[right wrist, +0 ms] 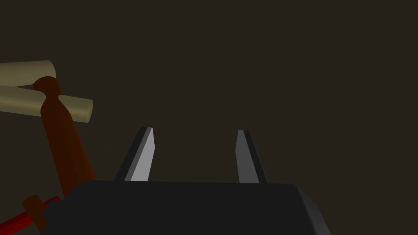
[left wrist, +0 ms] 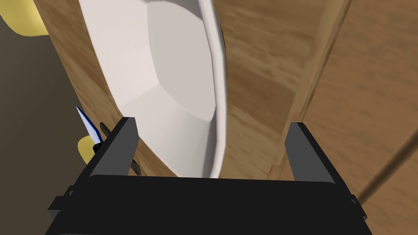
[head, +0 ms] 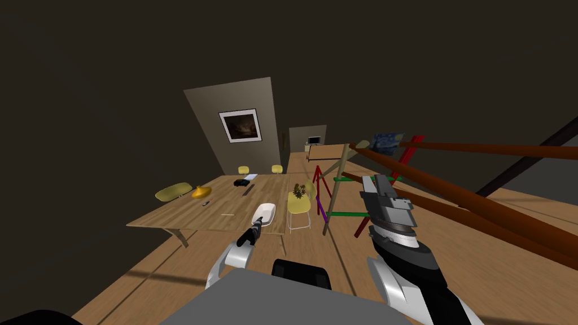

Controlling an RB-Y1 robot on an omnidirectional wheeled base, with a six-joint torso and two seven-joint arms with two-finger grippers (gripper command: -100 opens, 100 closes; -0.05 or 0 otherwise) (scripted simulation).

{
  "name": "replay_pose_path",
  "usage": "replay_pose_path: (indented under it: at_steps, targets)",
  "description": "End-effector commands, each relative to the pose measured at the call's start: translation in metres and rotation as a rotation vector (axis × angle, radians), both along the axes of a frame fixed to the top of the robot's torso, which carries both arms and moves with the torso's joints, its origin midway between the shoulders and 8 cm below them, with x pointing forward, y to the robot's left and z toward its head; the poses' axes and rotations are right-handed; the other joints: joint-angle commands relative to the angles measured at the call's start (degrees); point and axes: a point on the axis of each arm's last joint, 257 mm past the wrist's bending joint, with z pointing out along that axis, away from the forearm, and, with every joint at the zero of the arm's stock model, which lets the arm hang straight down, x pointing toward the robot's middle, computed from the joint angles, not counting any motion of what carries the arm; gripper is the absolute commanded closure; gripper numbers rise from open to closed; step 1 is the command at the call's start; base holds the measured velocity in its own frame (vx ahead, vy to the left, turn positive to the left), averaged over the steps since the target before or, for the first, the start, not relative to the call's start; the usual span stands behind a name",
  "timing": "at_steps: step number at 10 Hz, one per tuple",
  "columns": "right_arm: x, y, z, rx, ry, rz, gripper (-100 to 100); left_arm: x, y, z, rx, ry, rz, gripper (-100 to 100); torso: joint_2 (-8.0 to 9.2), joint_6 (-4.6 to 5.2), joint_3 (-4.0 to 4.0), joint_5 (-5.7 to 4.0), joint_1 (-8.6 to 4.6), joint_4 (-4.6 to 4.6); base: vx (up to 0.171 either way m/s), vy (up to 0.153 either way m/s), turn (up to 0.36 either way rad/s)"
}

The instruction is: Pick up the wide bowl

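Reaching over the wooden surface (head: 180,214) in the head view, the left end effector (head: 258,223) sits at the white wide bowl (head: 266,212) near the front edge, and the right end effector (head: 378,183) is raised well apart. In the left wrist view, the spread fingers (left wrist: 124,138) straddle the bowl's rim. In the right wrist view, the fingers stand apart.

wooden table (head: 186,217): a white wide bowl (head: 265,213) (near the edge), a yellow object (head: 201,192), a black object (head: 241,183).
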Motion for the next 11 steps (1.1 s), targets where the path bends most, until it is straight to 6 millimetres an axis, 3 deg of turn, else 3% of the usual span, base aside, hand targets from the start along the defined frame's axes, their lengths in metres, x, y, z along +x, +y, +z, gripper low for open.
replay_pose_path:
  at_steps: [1, 3, 4, 8, 9, 10, 11]
  targets:
    - [0.0000, 0.0000, 0.0000, 0.000, 0.000, 0.000, 0, 0.0031, 0.0003, -0.0044, 0.000, -0.002, 0.000, -100, 0.00, 0.00, 0.00, 0.00, 0.00, 0.00, 0.039, 0.008, -0.006]
    - [0.0000, 0.0000, 0.0000, 0.000, 0.000, 0.000, 0, 0.0032, 0.0000, -0.0052, 0.000, -0.002, 0.000, -100, -0.04, 0.00, -0.02, 0.00, 0.00, -0.01, 0.026, 0.006, -0.004]
    - [0.0000, 0.0000, 0.0000, 0.000, 0.000, 0.000, 0, 0.0035, -0.0001, -0.0053, 0.000, -0.003, 0.000, 100, 0.02, 0.00, 0.01, -0.01, -0.01, 0.00, 0.000, 0.000, 0.000]
    - [0.0000, 0.0000, 0.0000, 0.000, 0.000, 0.000, 0, 0.0028, 0.0000, -0.0059, 0.000, -0.001, 0.000, 100, 0.14, 0.00, 0.09, -0.03, -0.05, 0.05, 0.000, 0.000, 0.000]
    - [0.0000, 0.0000, 0.0000, 0.000, 0.000, 0.000, 0, 0.0027, 0.0000, -0.0061, 0.000, 0.000, 0.000, 0, 0.15, 0.00, 0.10, -0.03, -0.06, 0.06, 0.000, 0.000, 0.000]
    - [0.0000, 0.0000, 0.0000, 0.000, 0.000, 0.000, 0, 0.0017, 0.0002, 0.0002, 0.000, -0.002, -0.001, 100, 0.16, 0.00, 0.11, -0.04, -0.06, 0.07, -0.027, -0.007, 0.007]
    - [0.0000, 0.0000, 0.0000, 0.000, 0.000, 0.000, 0, 0.0013, 0.0002, 0.0018, 0.000, -0.002, -0.001, 100, 0.27, -0.02, 0.17, -0.06, -0.09, 0.09, -0.041, -0.011, 0.009]
